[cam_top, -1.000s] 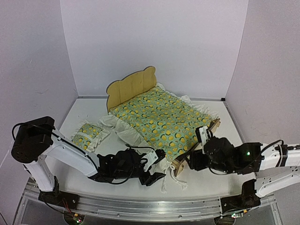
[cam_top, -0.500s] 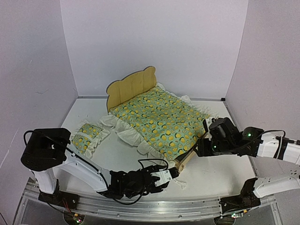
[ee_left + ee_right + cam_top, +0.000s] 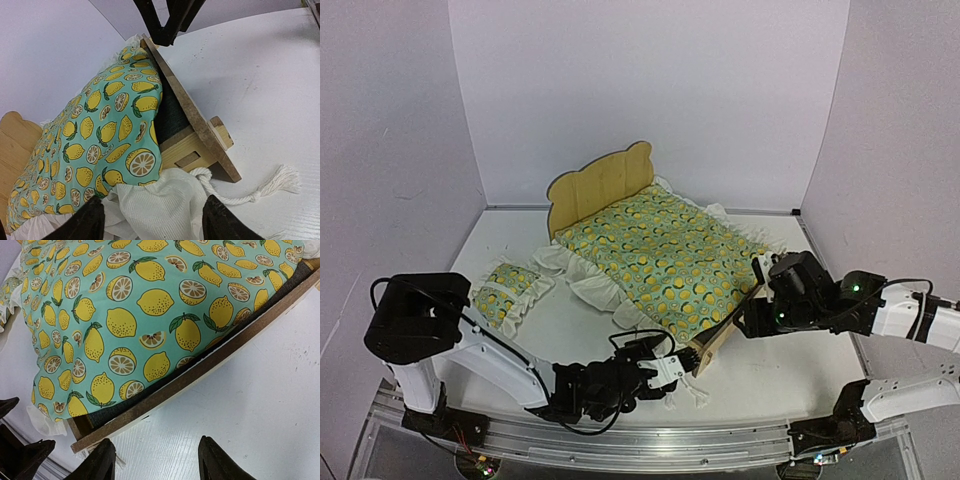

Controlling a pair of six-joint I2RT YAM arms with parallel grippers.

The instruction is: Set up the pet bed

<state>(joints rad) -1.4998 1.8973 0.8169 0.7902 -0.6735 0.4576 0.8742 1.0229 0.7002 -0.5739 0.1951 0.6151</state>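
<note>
Quilt (image 3: 665, 255) was laid on bed (image 3: 600, 185) — pillow (image 3: 505, 290) not yet placed, ruffle (image 3: 160, 200) untucked at foot. Left claw (image 3: 155, 220) and right claw (image 3: 157, 457) were seen open — nothing gripped.

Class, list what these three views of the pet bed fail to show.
- Grey base of the pet bed: quilt covers nearly all, every view.
- Rope: far end vanishes under the white ruffle, left wrist view.
- Headboard: cut off by left wrist view's left edge.

We see our white desk (image 3: 770, 375) carrying the bed (image 3: 601, 186), a pillow (image 3: 504, 290) left of it, and a frayed rope (image 3: 284, 179) by its foot.
</note>
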